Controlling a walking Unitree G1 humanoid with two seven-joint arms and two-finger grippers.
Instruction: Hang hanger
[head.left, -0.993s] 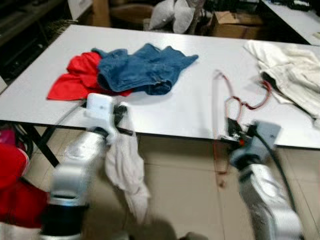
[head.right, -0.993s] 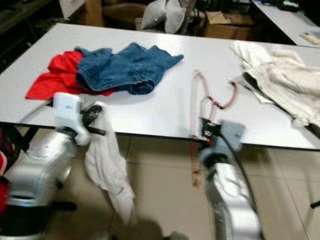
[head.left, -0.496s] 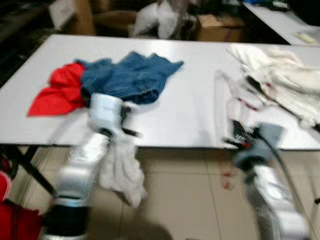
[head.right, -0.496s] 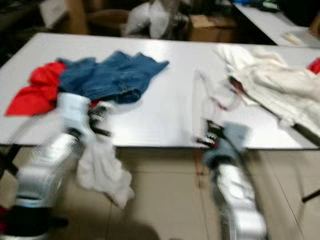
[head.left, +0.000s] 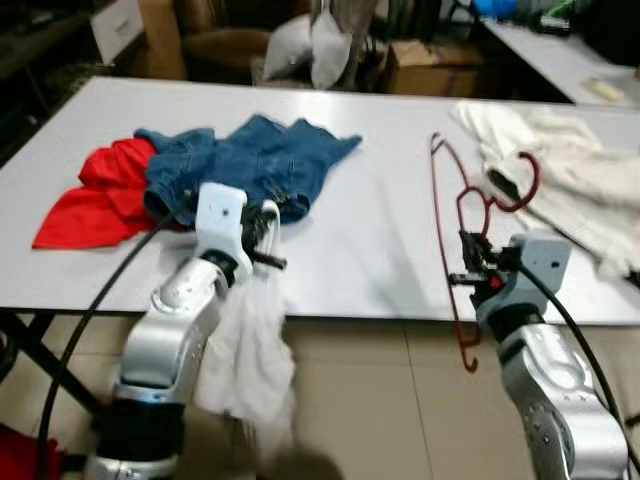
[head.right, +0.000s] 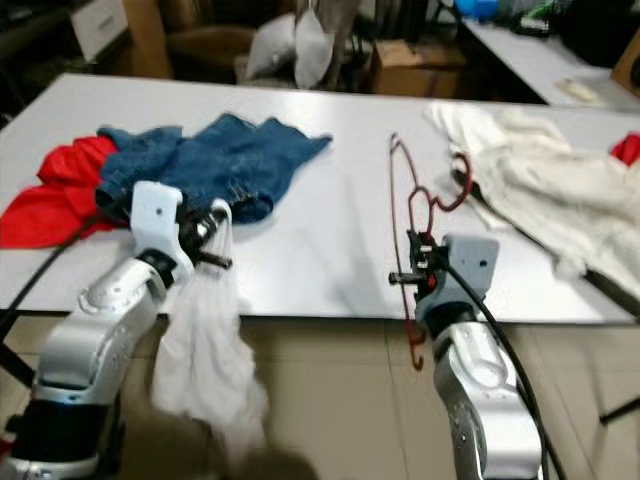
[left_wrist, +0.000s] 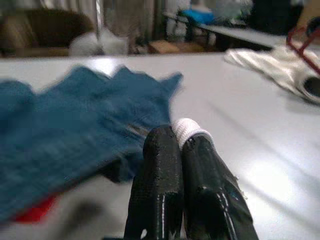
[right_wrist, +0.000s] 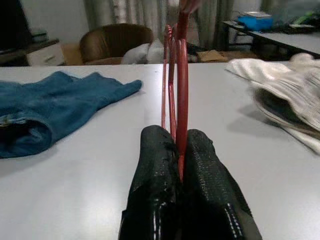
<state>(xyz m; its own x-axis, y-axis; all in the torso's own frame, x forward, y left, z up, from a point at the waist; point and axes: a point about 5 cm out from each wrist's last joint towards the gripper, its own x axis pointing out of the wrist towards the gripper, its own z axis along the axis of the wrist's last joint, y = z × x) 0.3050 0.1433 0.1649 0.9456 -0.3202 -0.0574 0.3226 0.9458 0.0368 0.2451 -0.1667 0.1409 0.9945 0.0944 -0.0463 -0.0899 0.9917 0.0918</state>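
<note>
Right end effector (head.right: 412, 268) clamped on a red wire hanger (head.right: 420, 215) held upright at the near edge of the white table (head.right: 330, 240); left end effector (head.right: 215, 240) pinching a hanging white cloth (head.right: 205, 360) beside blue denim (head.right: 210, 165).

The white desk (head.left: 380, 230) is evenly and brightly lit, with soft glare on its surface beyond the blue garment (left_wrist: 60, 120). That garment is smeared by blur in the left wrist view. The room behind the desk is left dim.
</note>
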